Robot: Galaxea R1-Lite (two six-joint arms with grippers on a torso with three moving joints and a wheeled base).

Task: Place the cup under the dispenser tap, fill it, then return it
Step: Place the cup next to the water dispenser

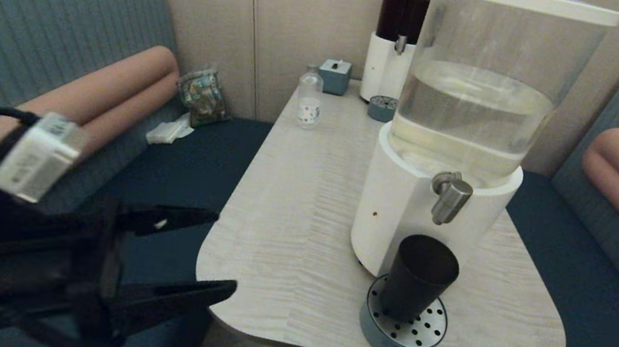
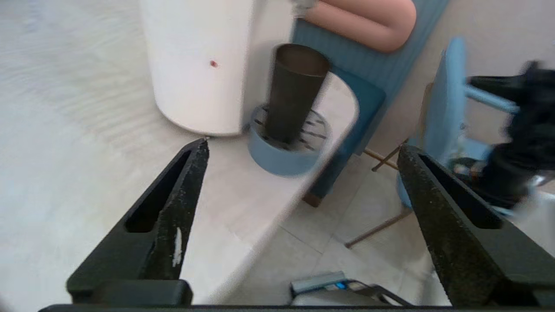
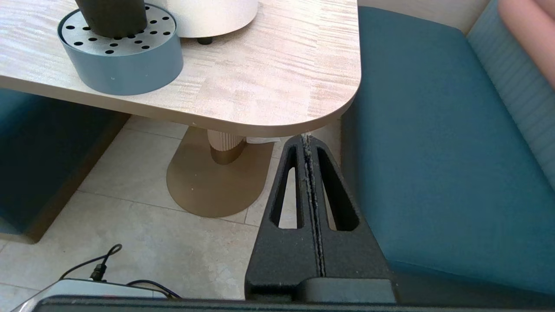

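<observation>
The dark tapered cup [image 1: 417, 277] stands upright on the round blue drip tray [image 1: 403, 328], right below the brushed-steel dispenser tap [image 1: 450, 197] of the big white-based dispenser [image 1: 402, 213] with pale liquid. My left gripper [image 1: 219, 255] hangs open off the table's left front corner, well to the left of the cup, nothing between its fingers. The left wrist view shows the cup [image 2: 295, 91] on the tray [image 2: 282, 156] ahead of the open left gripper [image 2: 303, 145]. My right gripper [image 3: 307, 138] is shut and empty, parked low beside the table's right front corner; the cup's base [image 3: 112, 15] shows there.
A second dispenser with dark liquid [image 1: 396, 38], its own blue tray [image 1: 382, 108], a small clear bottle [image 1: 309, 99] and a blue tissue box [image 1: 334, 75] stand at the table's far end. Blue benches [image 1: 599, 343] flank the table [image 1: 288, 226].
</observation>
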